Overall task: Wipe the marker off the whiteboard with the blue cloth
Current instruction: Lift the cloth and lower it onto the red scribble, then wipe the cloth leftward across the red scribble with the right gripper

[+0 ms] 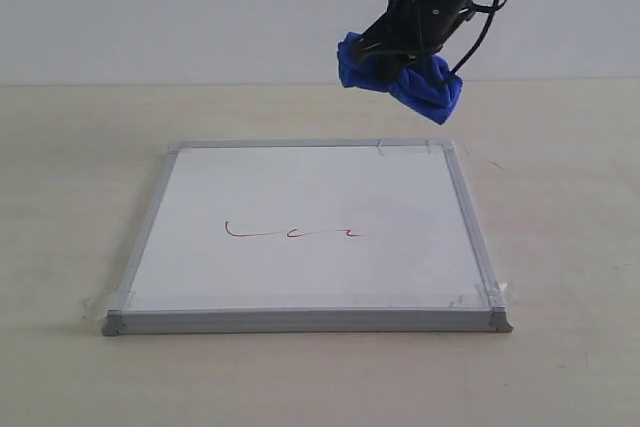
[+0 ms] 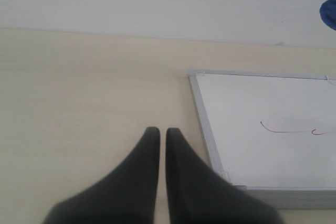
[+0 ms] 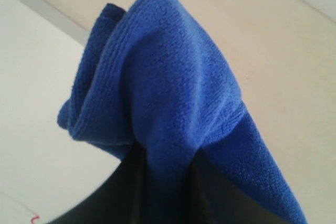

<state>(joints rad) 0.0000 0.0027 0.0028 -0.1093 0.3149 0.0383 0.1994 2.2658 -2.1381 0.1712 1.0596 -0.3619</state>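
Two claws: right claw (image 1: 395, 62) pinches blue cloth (image 1: 432, 89) above whiteboard (image 1: 310, 187); left claw (image 2: 163, 132) closed, empty.

I am looking at a pale beige table (image 1: 60, 377) that is filling the lower two thirds of the exterior view, its matte top showing a faint grain. Behind it a plain white wall (image 1: 150, 7) is rising, meeting the table's far edge in a straight line. Soft, even light is falling across both, and I am seeing only weak shadows. Both wrist views are showing me the same beige top and white wall.
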